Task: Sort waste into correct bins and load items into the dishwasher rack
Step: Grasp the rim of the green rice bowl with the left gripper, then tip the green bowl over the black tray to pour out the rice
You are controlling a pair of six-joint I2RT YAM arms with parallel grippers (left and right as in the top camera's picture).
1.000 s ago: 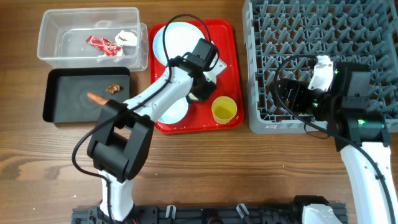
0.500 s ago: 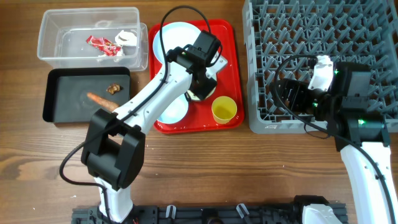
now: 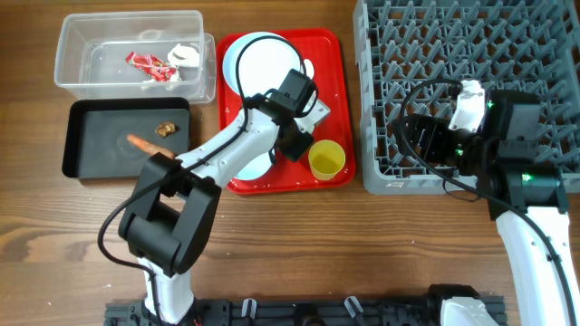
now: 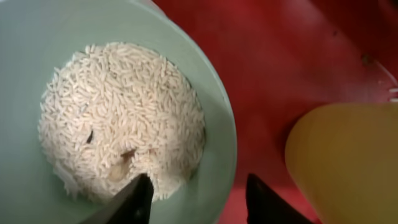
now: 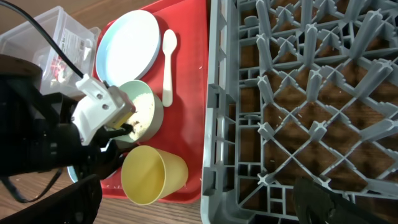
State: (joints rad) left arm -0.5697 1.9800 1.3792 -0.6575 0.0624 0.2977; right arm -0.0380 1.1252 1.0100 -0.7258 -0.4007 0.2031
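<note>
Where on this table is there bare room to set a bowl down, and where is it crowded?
Free: the wood along the front of the table, below the black tray and the red tray; also the black tray's left half. Crowded: the red tray, where plate, rice bowl, yellow cup and the left gripper sit close together.

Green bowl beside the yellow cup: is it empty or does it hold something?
Not empty: the bowl holds a heap of white rice grains.
</note>
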